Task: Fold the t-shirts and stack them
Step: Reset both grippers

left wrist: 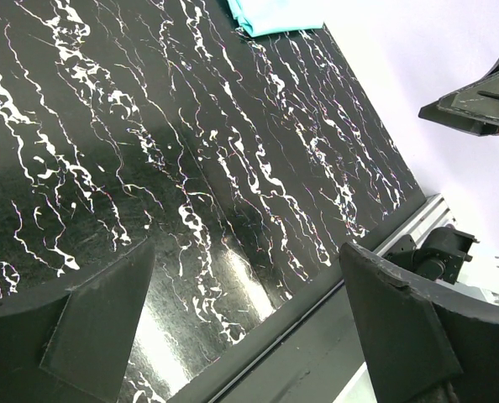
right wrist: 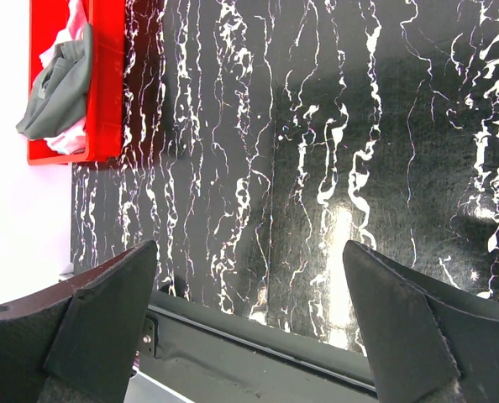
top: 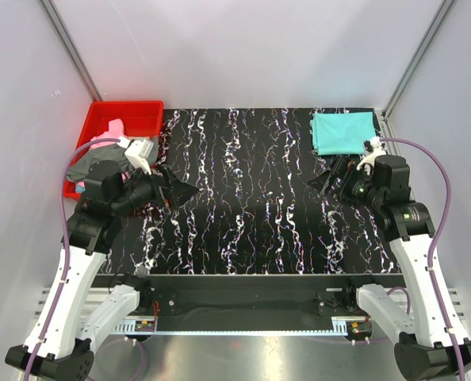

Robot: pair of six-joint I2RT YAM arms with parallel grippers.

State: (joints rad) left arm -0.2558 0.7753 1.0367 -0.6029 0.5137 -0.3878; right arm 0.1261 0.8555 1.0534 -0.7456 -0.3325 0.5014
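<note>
1. T-shirts lie at the far corners of the black white-veined desk (top: 251,230).
2. Red plastic bin (top: 136,111), far left, holds the crumpled dark grey cotton shirt (top: 89,165) and the pink cotton shirt (top: 109,135).
3. Folded teal cotton shirt (top: 344,132): far right.
4. Left gripper (top: 184,190), nearer the bin, and right gripper (top: 324,181): jaws open, empty.

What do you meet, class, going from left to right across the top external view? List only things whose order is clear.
In order: red bin → left gripper → teal t-shirt. The pink t-shirt and grey t-shirt lie within the bin's span, and the right gripper shares the teal one's, so they are left out.
</note>
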